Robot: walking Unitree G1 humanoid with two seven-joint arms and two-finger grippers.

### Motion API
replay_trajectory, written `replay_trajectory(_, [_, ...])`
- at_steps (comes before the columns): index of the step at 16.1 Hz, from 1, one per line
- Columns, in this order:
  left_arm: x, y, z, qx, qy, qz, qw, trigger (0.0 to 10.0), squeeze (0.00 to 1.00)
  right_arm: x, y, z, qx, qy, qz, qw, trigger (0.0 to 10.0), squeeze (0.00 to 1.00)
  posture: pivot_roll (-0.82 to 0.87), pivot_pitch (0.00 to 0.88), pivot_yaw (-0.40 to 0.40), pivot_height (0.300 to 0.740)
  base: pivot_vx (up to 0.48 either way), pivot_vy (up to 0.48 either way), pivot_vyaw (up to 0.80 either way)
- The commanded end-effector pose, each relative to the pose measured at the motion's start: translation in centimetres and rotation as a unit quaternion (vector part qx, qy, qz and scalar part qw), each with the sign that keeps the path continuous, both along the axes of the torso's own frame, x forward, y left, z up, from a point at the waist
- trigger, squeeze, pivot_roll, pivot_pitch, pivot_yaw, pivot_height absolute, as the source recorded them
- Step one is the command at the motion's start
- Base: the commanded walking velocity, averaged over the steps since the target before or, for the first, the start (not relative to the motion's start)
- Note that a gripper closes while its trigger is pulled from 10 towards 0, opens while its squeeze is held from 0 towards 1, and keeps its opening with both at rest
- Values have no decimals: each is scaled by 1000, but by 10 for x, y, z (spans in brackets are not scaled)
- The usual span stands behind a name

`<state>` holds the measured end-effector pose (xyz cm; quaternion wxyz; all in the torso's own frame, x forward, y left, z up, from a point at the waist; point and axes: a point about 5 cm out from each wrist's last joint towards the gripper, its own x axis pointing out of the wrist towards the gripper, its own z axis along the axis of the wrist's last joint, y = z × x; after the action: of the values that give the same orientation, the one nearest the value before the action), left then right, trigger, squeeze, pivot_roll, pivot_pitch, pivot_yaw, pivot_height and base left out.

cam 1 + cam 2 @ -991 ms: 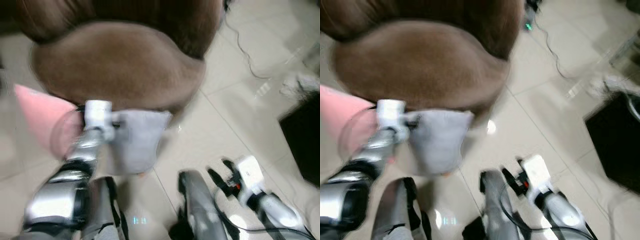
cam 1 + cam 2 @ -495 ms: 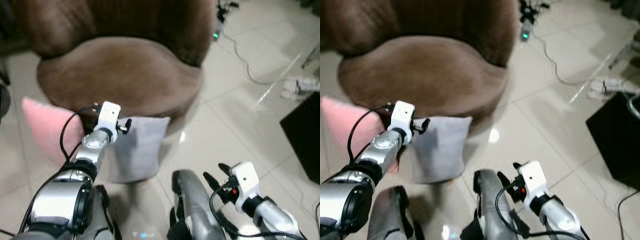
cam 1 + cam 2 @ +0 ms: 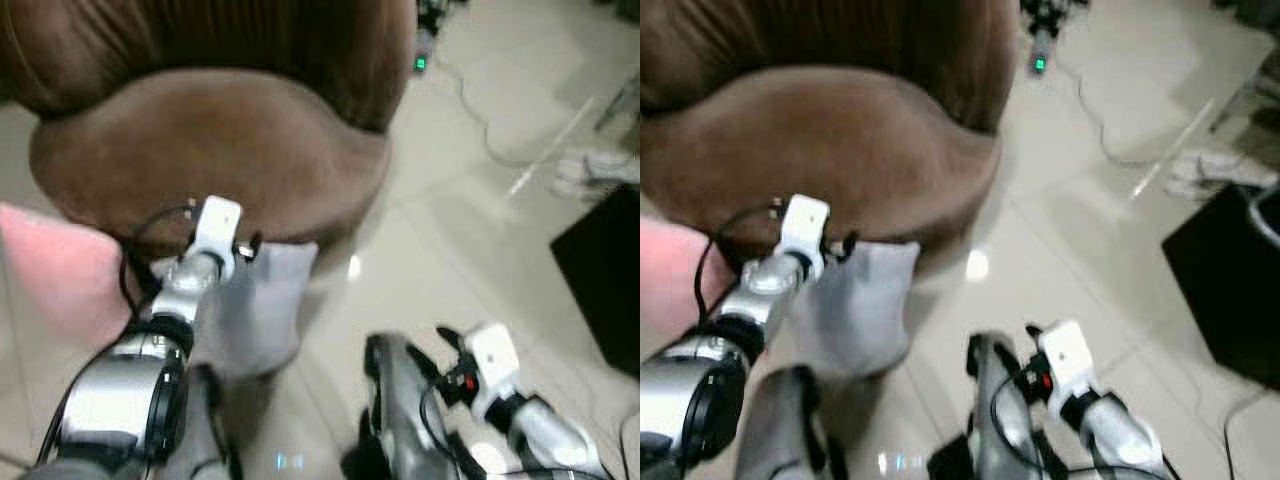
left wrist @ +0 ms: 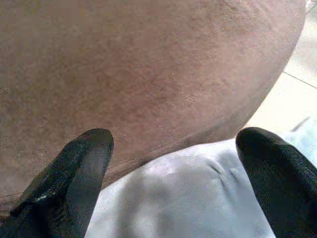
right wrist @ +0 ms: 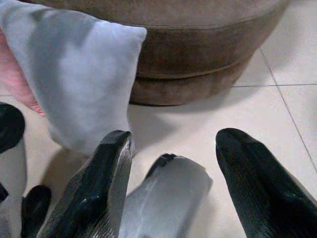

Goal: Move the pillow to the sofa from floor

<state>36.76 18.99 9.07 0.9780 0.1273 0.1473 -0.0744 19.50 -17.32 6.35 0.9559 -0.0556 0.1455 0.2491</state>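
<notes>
A rounded brown velvety sofa seat (image 3: 210, 140) sits ahead on a glossy cream tiled floor (image 3: 440, 240), with its darker brown backrest (image 3: 250, 40) behind. A pale grey square fabric pillow (image 3: 262, 310) stands on the floor, leaning against the lower front of the seat; in the right wrist view the same pillow (image 5: 81, 74) rests with one corner against the sofa base (image 5: 198, 59). A pink cushion (image 3: 55, 270) lies on the floor just beside the grey one, on the robot's left, partly behind it. Left claw (image 4: 173, 163): fingers spread wide apart, nothing between them, poised above the pillow's upper edge where it meets the seat front; the silver left arm (image 3: 125, 390) reaches forward with its white wrist block (image 3: 215, 225) near the pillow top. Whether a fingertip touches the fabric cannot be told. Right claw (image 5: 171, 148): fingers also apart, empty, low over the floor tiles, well apart from the pillow; its white wrist block (image 3: 490, 355) shows lower right in the head views. A grey rounded robot part (image 5: 163, 198) lies between the right fingers in the wrist view. On the floor to the right: a black box-like object (image 3: 600, 270), a pale cable (image 3: 500, 140), and a small device with a green light (image 3: 420, 64) by the sofa's side. Head views are somewhat blurred.
</notes>
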Motion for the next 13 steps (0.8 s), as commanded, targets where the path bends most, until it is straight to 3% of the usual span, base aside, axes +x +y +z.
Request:
replay_trajectory(1, [-1,14,2,8,9,9,1000,10000,0,-4,-3,0,0,5,-5,1000,10000,0,-320,215,-57,520,0,0,0])
replay_trajectory(4, [-6,35,0,55,46,-6,997,10000,0,-5,-4,8,2,-4,-1,1000,10000,0,-333,226,-60,520,0,0,0])
replay_trajectory(6, [-14,52,-8,109,82,-4,991,10000,0,-3,-10,18,-5,-17,-2,1000,10000,0,-347,228,-64,520,0,0,0])
replay_trajectory(8, [-17,58,-11,133,93,2,987,10000,0,-6,-13,21,-8,-19,-5,1000,10000,0,-361,234,-69,520,0,0,0])
replay_trajectory(12, [-22,50,-22,188,116,-22,975,10000,0,-18,-10,30,-7,-17,-1,1000,10000,0,-398,263,-88,520,0,0,0])
replay_trajectory(13, [-23,39,-29,200,123,-39,971,10000,0,-27,-9,33,-7,-12,0,1000,10000,0,-437,285,-101,520,0,0,0])
